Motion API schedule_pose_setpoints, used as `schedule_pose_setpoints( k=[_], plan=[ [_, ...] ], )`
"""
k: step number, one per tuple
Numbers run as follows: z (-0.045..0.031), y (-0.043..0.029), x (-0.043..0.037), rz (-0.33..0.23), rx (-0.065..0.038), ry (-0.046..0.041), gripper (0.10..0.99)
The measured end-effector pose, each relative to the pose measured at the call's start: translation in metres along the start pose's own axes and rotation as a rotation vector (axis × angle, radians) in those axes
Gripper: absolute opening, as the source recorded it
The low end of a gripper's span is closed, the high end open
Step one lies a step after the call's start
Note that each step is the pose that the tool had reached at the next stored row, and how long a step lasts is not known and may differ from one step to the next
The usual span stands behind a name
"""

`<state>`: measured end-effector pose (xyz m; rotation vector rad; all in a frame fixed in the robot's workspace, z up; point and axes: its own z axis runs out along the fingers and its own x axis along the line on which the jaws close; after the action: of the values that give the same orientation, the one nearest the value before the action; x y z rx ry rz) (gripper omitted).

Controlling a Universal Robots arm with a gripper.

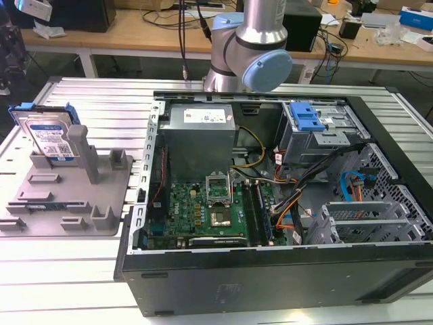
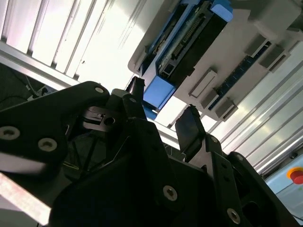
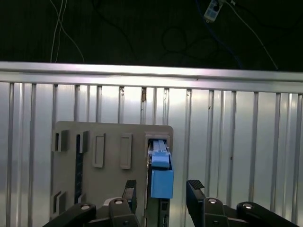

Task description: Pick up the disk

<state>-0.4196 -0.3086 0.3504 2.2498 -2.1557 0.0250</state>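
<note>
**A:** Entry one, the disk?

**B:** We list the disk as standing on edge in a slot of the grey holder tray, at the exterior view's left. Its label faces the camera and a blue rail runs along its upper edge. The tray lies flat on the slatted metal table.

**A:** Neighbouring items?

**B:** We record an open computer case just beside the tray, toward the exterior view's right. Contents:
- a green motherboard
- a grey power supply box with a white label
- a blue-fronted drive bay
- loose cables

The arm, silver with a pale blue joint cap, rises behind the case.

**A:** End effector?

**B:** In the first wrist view we enter the end effector as spread wide and holding nothing. Its two black fingers stand on either side of the disk's blue rail, with a clear gap on each side. We see no contact, and we cannot tell how high the tips sit above the disk.

**A:** And the second wrist view?

**B:** There we log the end effector as wide apart too. The disk shows edge-on in the tray, and its blue end appears between the fingertips. One red button sits at the picture's edge.
</note>
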Motion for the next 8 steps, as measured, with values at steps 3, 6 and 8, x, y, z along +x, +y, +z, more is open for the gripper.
schedule_pose_setpoints(
  k=[3,6,8],
  plan=[
    [0.0025,0.0,-0.0001,0.0,0.0,0.0,0.541],
    [0.0045,0.0,-0.0002,0.0,0.0,0.0,0.541],
    [0.0057,-0.0002,-0.0003,0.0,0.0,0.0,0.541]
  ],
)
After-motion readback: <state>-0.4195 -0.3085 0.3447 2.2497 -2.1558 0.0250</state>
